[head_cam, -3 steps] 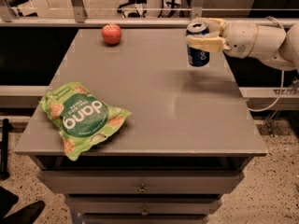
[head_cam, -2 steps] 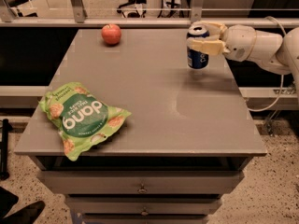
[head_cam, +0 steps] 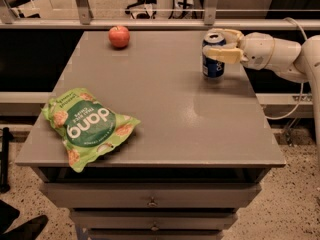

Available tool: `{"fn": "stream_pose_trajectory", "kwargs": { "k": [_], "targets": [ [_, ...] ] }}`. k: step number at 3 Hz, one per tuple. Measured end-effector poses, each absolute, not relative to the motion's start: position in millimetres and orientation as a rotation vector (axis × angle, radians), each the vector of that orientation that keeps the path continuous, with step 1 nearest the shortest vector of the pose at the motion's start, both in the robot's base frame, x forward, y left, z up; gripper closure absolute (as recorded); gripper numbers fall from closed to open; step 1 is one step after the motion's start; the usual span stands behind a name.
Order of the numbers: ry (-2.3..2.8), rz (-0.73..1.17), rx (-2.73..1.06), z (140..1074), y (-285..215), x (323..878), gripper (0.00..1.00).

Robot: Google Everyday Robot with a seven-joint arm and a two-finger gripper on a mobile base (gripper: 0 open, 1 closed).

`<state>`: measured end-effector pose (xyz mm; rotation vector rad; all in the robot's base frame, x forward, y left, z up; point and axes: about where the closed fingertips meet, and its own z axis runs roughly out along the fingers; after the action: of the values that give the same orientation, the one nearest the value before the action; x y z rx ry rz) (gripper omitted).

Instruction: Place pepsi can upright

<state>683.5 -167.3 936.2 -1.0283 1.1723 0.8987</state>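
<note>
The pepsi can [head_cam: 212,64] is blue with a silver top and stands upright at the far right of the grey table [head_cam: 165,114], its base on or just at the surface. My gripper [head_cam: 218,44] reaches in from the right with its cream fingers [head_cam: 223,54] on either side of the can's upper half, opening to let it go. The white arm [head_cam: 272,51] runs off to the right edge.
A red apple [head_cam: 119,36] sits at the table's far left. A green snack bag [head_cam: 87,125] lies at the near left. Drawers [head_cam: 152,201] are below the tabletop. A rail [head_cam: 150,24] runs behind the table.
My gripper has moved the can down a little onto the tabletop, and is now letting it go upright. The apple and the bag have not moved.
</note>
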Motion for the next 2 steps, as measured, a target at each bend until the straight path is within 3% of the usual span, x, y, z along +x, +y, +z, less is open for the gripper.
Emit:
{"fn": "stream_pose_trajectory", "kwargs": {
  "k": [2],
  "targets": [
    [1.154, 0.951, -0.998, 922.0, -185.4, 681.4, 0.34]
  ]
}}
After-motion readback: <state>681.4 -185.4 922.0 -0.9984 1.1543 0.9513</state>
